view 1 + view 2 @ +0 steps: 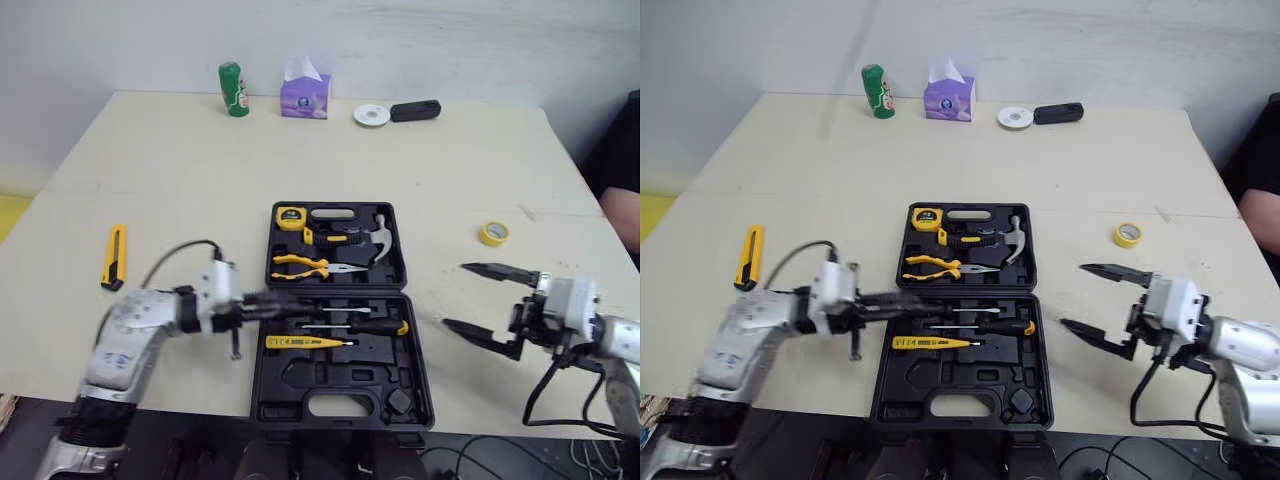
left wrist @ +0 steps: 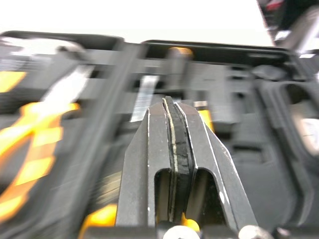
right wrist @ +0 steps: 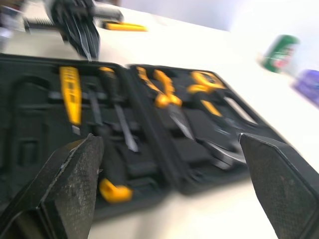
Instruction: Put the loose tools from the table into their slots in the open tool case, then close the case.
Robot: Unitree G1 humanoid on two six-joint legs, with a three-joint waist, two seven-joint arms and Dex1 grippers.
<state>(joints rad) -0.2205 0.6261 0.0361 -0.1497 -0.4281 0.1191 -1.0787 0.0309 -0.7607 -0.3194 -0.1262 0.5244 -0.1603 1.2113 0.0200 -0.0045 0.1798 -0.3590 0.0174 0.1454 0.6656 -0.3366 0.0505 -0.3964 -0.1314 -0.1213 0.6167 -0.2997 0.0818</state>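
1. The tool case (image 1: 415,345) lies open in the middle of the table (image 1: 150,170), w/ the hammer (image 1: 378,238), pliers (image 1: 300,265) & screwdrivers (image 1: 370,326) in their beds.
2. Two things lie loose outside it: a yellow knife (image 1: 115,256) on the left side & a yellow tape roll (image 1: 493,233) on the right side.
3. The left gripper (image 1: 303,307) is over the near half of the case, by the screwdrivers. Its fingers (image 2: 157,134) are squeezed tight together. I can't see anything between them.
4. The right gripper (image 1: 456,296) hangs just beside the case's right edge. Its fingers are spread wide & hold nothing.
5. The big thing for the next move, I think: the knife lies off to the left of the left gripper, well apart from the case. So the left arm is the nearer one, & it has to swing out left, away from the case.
6. The knife's long side runs near to far, tipped a bit. The left gripper points across the table, so it prob. must turn or come from above to pinch the knife across its thin side.
7. The tape roll is near the right gripper, a bit farther back on the table. That arm is nearer for it.
8. The case can't be shut till both are in, so lots is left to do.
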